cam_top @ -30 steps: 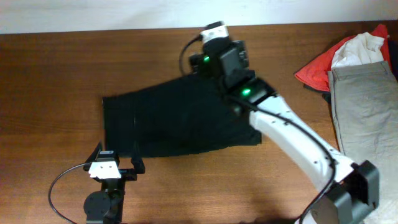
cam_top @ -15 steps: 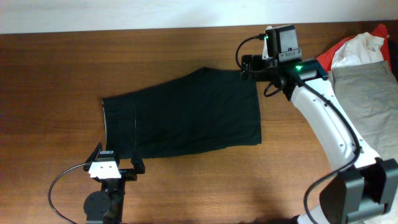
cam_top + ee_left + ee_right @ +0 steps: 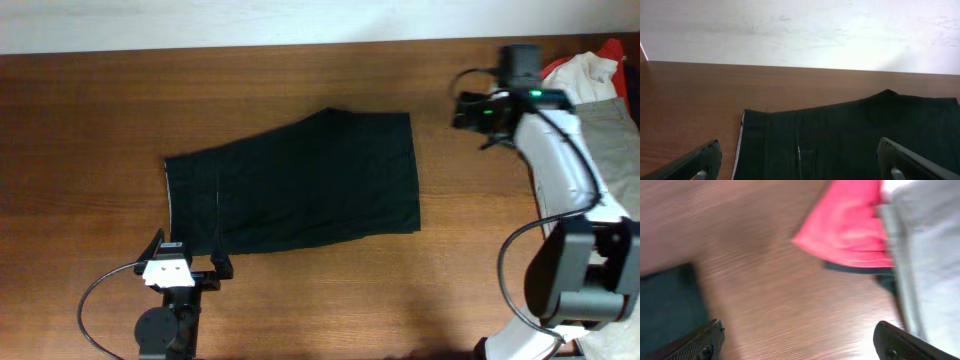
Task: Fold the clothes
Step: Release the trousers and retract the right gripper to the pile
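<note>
A plain black garment (image 3: 295, 185) lies flat in the middle of the table, folded into a rough rectangle. It also shows in the left wrist view (image 3: 850, 135). My left gripper (image 3: 180, 268) sits open and empty at the garment's front left edge, fingers (image 3: 700, 160) wide apart. My right gripper (image 3: 462, 112) is open and empty above bare wood, to the right of the garment's far right corner. The blurred right wrist view shows a red cloth (image 3: 850, 225), a grey-beige piece (image 3: 930, 255) and the black garment's corner (image 3: 665, 305).
At the table's right edge lies a pile: a red cloth (image 3: 510, 105), a white cloth (image 3: 580, 75) and beige trousers (image 3: 590, 170). A pale wall (image 3: 800, 30) runs behind the table's far edge.
My right arm has swung from over the black garment's far edge to the right, towards the pile. The garment now lies uncovered and flat. The left arm has not moved.
</note>
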